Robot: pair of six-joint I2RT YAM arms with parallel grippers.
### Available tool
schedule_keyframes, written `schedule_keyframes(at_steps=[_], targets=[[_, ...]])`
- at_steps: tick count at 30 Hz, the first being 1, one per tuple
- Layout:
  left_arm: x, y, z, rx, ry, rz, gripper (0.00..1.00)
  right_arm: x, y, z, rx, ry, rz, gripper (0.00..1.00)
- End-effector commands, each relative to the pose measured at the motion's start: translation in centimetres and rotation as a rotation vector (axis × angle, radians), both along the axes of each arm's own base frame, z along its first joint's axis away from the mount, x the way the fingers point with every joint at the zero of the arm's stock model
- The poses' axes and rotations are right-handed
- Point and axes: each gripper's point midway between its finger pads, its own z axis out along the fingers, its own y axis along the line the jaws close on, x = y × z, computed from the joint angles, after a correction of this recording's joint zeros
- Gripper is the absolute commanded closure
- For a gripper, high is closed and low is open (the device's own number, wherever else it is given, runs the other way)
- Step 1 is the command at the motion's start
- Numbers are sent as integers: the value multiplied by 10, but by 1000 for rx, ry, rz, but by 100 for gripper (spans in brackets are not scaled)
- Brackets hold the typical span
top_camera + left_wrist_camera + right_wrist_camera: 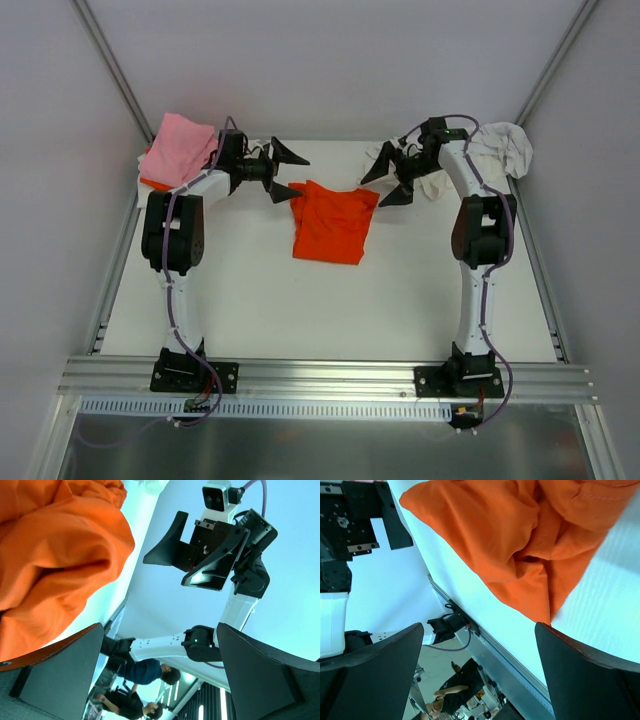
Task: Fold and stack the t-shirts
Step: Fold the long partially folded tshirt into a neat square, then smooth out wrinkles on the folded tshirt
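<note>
- Orange shirt [333,225] lies rumpled on the table [300,310], centred between the arms and towards the far side.
- Its long axis runs roughly far-to-near, slightly skewed. The far edge sits about level with both grippers and the rest reaches towards the bases.
- The left gripper [287,171] is just beside the far-left corner and the right gripper [388,180] just beside the far-right corner. Both point inward at each other across that edge and are about equally near.
- Both pairs of jaws are spread wide with nothing held. Each wrist view shows orange cloth beyond the fingers, not between them. Whether a fingertip brushes the cloth cannot be told.
- A pink shirt [180,148] rests on a second orange shirt [155,184] at the far-left corner and looks like the stack. White shirts [503,148] are heaped at far right, behind the right arm.
- Judgement: the centre shirt is not yet tidily folded. The next grasp likely calls for each arm to drop onto its own far corner, with the fingers straddling the cloth edge.
</note>
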Motion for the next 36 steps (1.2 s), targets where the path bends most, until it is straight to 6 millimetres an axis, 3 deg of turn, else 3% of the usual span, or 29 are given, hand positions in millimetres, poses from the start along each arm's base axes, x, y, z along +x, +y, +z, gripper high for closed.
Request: schedule_keyframes(at_steps=[1, 5, 9, 10, 14, 18, 21, 22, 23, 28, 29, 36], targets=[[3, -7, 29, -32, -109, -5, 2, 3, -5, 23, 12, -40, -18, 1], [-6, -6, 34, -38, -143, -13, 1, -11, -19, 22, -31, -37, -19, 1], [-24, -3, 32, -6, -137, -43, 1, -31, -24, 31, -63, -68, -7, 0], [-28, -2, 34, 9, -141, -49, 1, -37, -27, 24, -94, -61, -9, 1], [-45, 3, 31, 77, -186, -86, 1, -46, -30, 30, -135, -106, -9, 0], [-60, 12, 46, 200, -325, -93, 1, -57, -32, 55, -226, -270, 35, 0], [-72, 17, 54, 235, -415, -103, 1, -61, -43, 57, -359, -357, 45, 1], [-77, 18, 46, 250, -415, -114, 1, -58, -43, 66, -388, -423, 32, 1], [-79, 20, 44, 270, -422, -112, 1, -60, -44, 62, -411, -428, 29, 0], [-92, 27, 19, 352, -400, -128, 1, -49, -23, 48, -394, -437, 21, 0], [-92, 28, 16, 364, -405, -126, 1, -45, -18, 33, -401, -397, 40, 1], [-81, 28, -9, 424, -415, -128, 7, -22, 13, 12, -354, -356, 98, 1]])
